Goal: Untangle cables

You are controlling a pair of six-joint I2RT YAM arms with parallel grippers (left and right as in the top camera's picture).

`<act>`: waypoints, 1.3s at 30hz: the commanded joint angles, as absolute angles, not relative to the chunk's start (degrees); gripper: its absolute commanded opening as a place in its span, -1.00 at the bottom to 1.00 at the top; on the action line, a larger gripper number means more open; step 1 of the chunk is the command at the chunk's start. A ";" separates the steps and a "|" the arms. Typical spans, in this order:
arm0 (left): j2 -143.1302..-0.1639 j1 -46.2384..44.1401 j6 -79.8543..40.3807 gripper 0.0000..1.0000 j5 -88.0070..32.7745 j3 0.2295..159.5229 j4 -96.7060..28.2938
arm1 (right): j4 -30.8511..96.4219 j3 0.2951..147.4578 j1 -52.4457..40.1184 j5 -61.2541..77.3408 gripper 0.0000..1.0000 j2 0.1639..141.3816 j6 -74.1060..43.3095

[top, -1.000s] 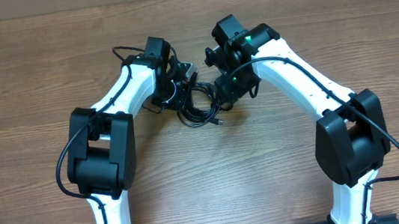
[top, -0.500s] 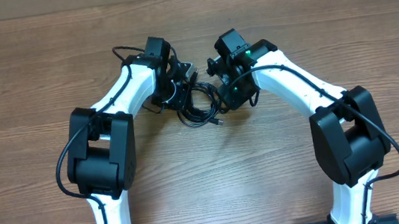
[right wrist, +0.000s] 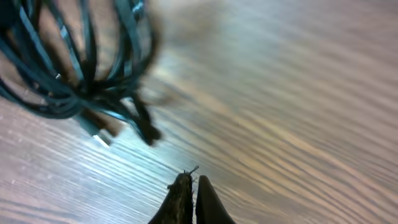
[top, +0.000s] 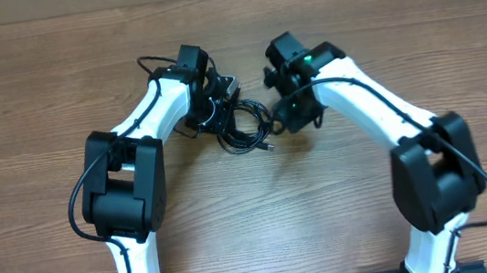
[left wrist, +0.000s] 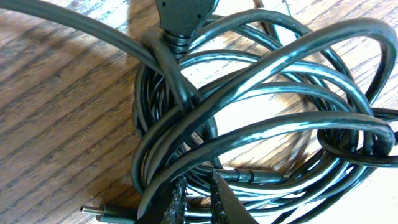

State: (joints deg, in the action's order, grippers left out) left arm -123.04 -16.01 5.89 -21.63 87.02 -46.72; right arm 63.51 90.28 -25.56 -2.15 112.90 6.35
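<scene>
Cables: the cables [top: 243, 129] lie in one tangled coil in the middle of the table [top: 36, 87], between the two arms. A small plug [left wrist: 99, 213] pokes out at the coil's edge.
Left claw: your left claw [left wrist: 199, 198] sits at the left side of the coil, its jaws almost together with only a thin gap. You cannot tell whether a strand is pinched there. It has not shifted in the last second.
Right claw: your right claw [right wrist: 189, 183] is closed tight, with nothing visible between its jaws. The coil lies clear of it.
What changed: a second ago this claw was partly open at the right edge of the coil. It has since closed, and the arm has swung right, away from the bundle. The coil looks the same shape as before.
Meaning: the grab probably missed, since no strand has come out with it. You will likely need to reopen the claw and go back in at the right edge.
Progress: the knot looks intact, so the untangling has hardly begun.
</scene>
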 commanded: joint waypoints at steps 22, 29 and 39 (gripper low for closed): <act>-124.73 -15.44 5.10 -0.68 -19.53 86.76 -46.65 | 49.65 80.12 -21.52 13.63 -0.09 107.48 18.48; -124.73 -15.44 5.08 -0.68 -19.53 86.76 -46.61 | 42.09 75.37 -21.58 14.96 -0.23 107.48 18.55; -124.73 -15.44 5.08 -0.67 -19.55 86.76 -46.63 | 40.97 74.70 -21.67 18.74 -0.41 107.48 18.57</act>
